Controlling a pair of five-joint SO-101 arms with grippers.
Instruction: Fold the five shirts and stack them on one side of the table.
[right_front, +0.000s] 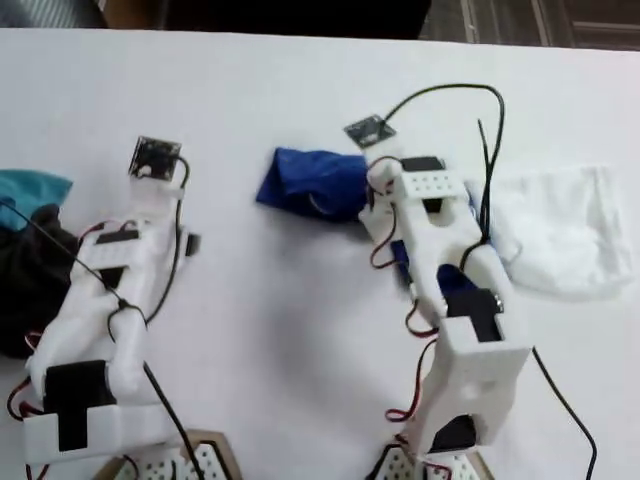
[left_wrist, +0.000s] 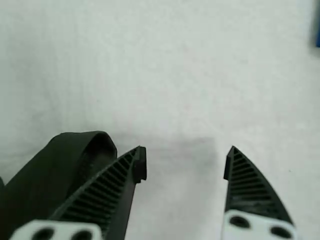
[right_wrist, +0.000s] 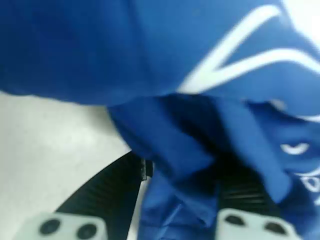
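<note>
A crumpled blue shirt (right_front: 308, 182) with white print lies mid-table, reaching under the right arm (right_front: 440, 250). In the right wrist view the blue shirt (right_wrist: 200, 60) bunches between the fingers, and my right gripper (right_wrist: 182, 175) is open around it, one finger draped by cloth. A white shirt (right_front: 560, 228) lies loosely spread at the right. Teal cloth (right_front: 30, 185) and a black shirt (right_front: 30, 280) lie at the left edge, beside the left arm (right_front: 110, 290). My left gripper (left_wrist: 185, 161) is open over bare table with nothing between its fingers.
The white table (right_front: 280, 330) has free room between the two arms and along the far side. A dark rounded shape (left_wrist: 65, 160) sits next to one left finger; I cannot tell what it is. Cables loop above the right arm (right_front: 470, 95).
</note>
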